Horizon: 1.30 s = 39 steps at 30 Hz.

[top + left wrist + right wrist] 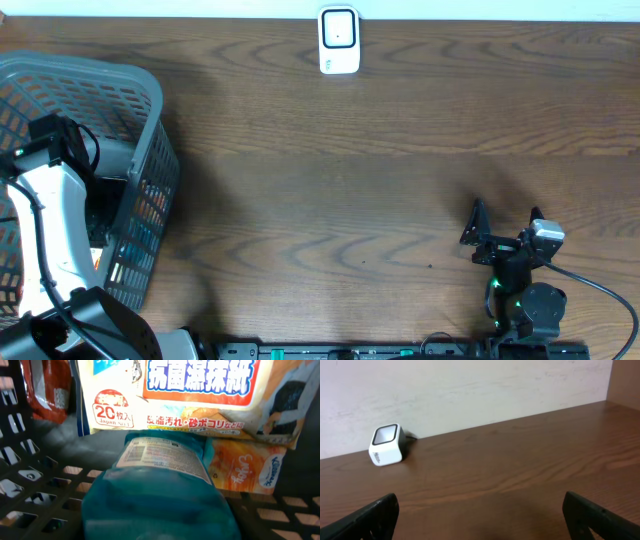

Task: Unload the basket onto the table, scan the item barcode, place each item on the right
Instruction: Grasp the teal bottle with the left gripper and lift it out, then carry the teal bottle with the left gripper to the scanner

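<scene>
the left arm [45,215] reaches down into the grey basket [150,110], which stands at the left end of the table [350,200]. the left fingers are not seen in any view, so i cannot tell if they are gripping something.

inside the basket, a teal pouch [160,490] with a white printed label lies very close in front of the left wrist camera and fills the lower middle of that view. behind it a white pack [175,400] with japanese writing lies face up. an orange tissue pack [245,470] lies to the right of the pouch, under the white pack. a red pack [47,390] sits in the upper left corner.

the white scanner [338,40] stands at the far edge of the table, about in the middle, well apart from the basket.

the right fingers [375,517] are spread wide open and hold nothing. they sit well above the table at its near right side and point toward the scanner.
</scene>
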Motion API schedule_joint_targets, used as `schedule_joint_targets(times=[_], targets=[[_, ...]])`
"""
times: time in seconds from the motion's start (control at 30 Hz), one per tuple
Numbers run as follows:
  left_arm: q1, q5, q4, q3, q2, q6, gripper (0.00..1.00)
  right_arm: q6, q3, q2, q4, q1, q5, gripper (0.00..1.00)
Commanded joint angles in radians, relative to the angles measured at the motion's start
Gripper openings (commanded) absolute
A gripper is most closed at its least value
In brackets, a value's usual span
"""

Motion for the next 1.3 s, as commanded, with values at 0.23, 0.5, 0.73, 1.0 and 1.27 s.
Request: schedule_joint_targets(times=[0.23,0.5,0.73,1.0,1.27], targets=[[0.002,0.0,-0.049,0.042,0.019,0.037,0.44,-0.007,-0.002,-0.005,-0.002,0.006,0.005,0.99],[0.002,-0.001,-0.11,0.172,-0.054,0.075,0.44,-0.007,-0.002,-0.005,-0.002,0.006,0.005,0.99],[0.001,0.004,-0.12,0.299,-0.194,0.077,0.44,-0.007,-0.002,-0.005,-0.002,0.006,0.005,0.99],[0.001,0.195,-0.002,0.438,-0.388,0.077,0.44,-0.007,-0.002,-0.005,-0.002,0.006,0.005,0.99],[-0.041,0.522,0.192,0.441,-0.518,0.016,0.45,-0.007,-0.002,-0.005,-0.002,0.006,0.005,0.99]])
